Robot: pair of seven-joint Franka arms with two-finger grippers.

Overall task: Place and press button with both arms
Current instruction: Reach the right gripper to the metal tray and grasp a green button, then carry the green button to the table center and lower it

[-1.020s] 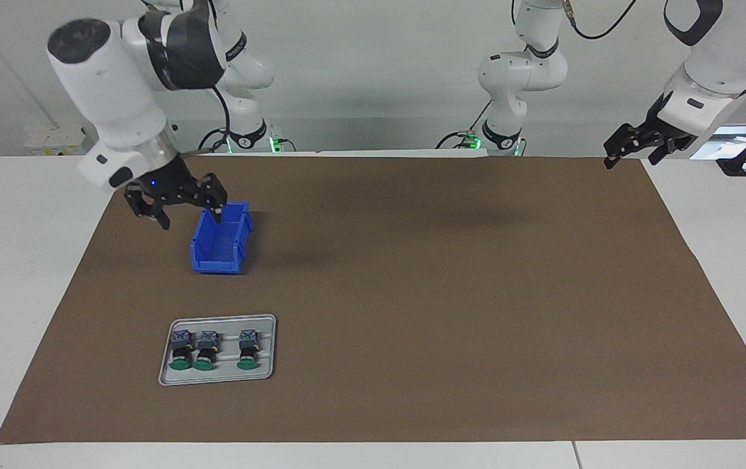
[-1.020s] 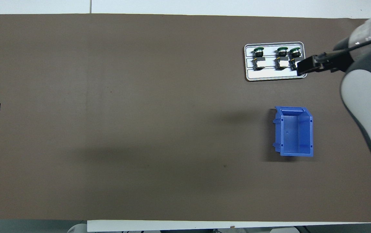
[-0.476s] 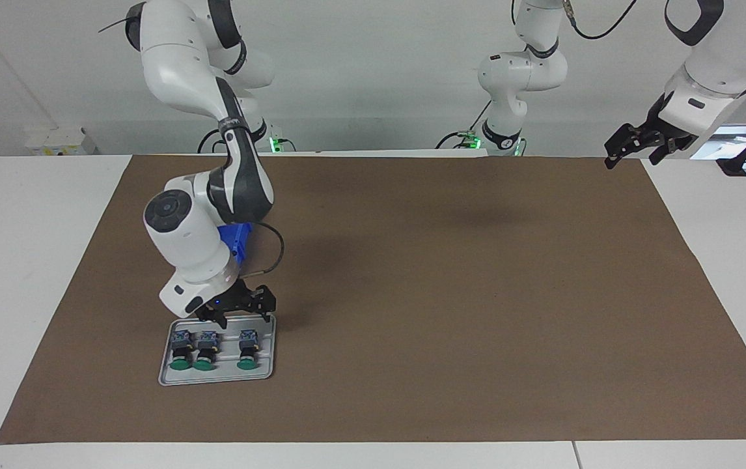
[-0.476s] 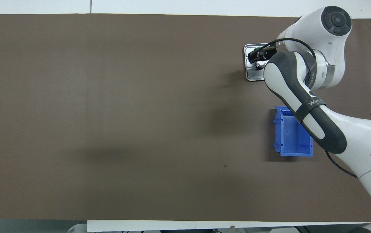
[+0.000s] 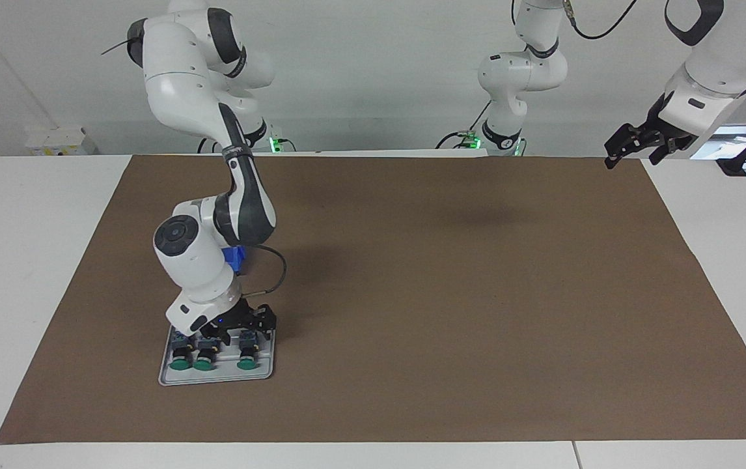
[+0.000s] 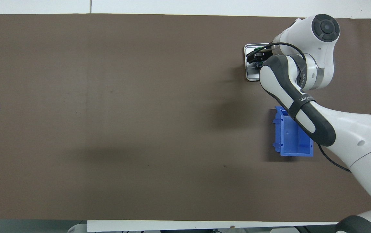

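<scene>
Little of the task is judged to be done: all three buttons are seen lying in the tray (image 5: 171,376), their green caps turned away from the robots, and none has been lifted, placed or pressed. The right gripper (image 5: 237,331) is lowered onto the tray, over the blue-grey block of the button (image 5: 247,350) at the end toward the left arm; its fingers are spread apart and nothing is seen held, and contact cannot be confirmed. The other two buttons are set toward the tray's other end. A grasp, a carry, a placing and a pressing are all judged to remain. The bin (image 6: 294,139), probably where the button is to go, is found nearer to the robots than the tray, partly hidden by the right arm. The left gripper (image 5: 636,144) is kept waiting, open and empty, well apart from the tray, over the mat's corner at the left arm's end. The tray is laid on a brown mat (image 5: 444,293) spread over a white table (image 5: 21,260); a pale wall is seen at the robots' end
</scene>
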